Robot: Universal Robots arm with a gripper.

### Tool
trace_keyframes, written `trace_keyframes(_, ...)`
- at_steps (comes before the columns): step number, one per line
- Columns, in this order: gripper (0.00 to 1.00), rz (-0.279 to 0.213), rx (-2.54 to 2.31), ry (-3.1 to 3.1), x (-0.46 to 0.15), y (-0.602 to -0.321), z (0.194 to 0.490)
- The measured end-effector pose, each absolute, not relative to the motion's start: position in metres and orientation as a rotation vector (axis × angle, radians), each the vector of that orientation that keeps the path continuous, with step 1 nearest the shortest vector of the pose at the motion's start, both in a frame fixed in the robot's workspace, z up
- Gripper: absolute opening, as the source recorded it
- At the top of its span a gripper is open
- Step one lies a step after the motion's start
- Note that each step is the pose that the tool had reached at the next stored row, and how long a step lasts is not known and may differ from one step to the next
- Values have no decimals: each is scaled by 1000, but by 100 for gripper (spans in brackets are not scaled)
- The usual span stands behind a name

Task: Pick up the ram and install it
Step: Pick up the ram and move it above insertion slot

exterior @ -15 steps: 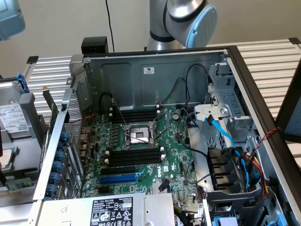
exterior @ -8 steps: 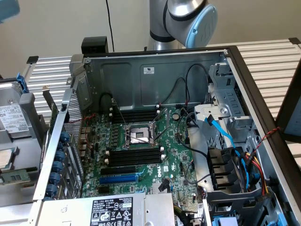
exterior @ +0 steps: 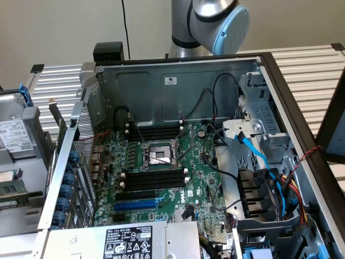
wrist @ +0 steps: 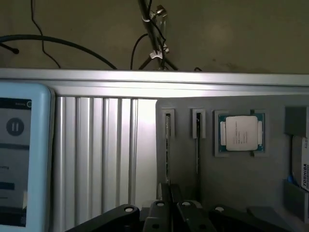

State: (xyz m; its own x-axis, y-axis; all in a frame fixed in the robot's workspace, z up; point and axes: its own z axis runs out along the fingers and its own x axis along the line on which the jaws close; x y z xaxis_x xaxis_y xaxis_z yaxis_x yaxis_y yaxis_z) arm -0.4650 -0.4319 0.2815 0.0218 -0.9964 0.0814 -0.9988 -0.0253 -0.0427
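**RAM parked in the tray, gripper pinched shut with nothing in it**

The ram (wrist: 167, 145) stands on edge in a narrow slot of the gray tray (wrist: 231, 193). All you really see is a long, thin, dark greenish edge, and I can't make out chips or a label from here. A second narrow slot (wrist: 197, 140) in the tray sits just beside it, between the ram and a processor chip (wrist: 240, 133) lying flat in its own pocket. Past the chip, a Toshiba-labelled drive (wrist: 301, 169) sits at the tray's edge.

The gripper (wrist: 170, 193) has its black fingers pressed together and I see nothing between them. It hangs over the tray near one end of the ram's slot. I can't tell whether the tips touch the stick.

The tray rests on a ribbed aluminium tabletop (wrist: 96, 154), with a light-blue-framed touchscreen (wrist: 19, 154) showing a pause icon near the tray across a strip of ribs. Black cables (wrist: 72, 46) trail over the drab surface beyond the table's edge.

To the exterior view's right of the tray lies an open computer case (exterior: 178, 81), motherboard (exterior: 178, 189) facing up. On the board are a CPU socket (exterior: 156, 155), long black slots with white clips (exterior: 153, 178) and a blue slot (exterior: 137, 205). The robot arm (exterior: 215, 21), gray with a blue cap, is above the case's back wall, well apart from the tray.
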Motion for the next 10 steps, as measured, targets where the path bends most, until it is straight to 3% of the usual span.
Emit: trace_keyframes(10,12,138,2227,-2175,-465,-432,327)
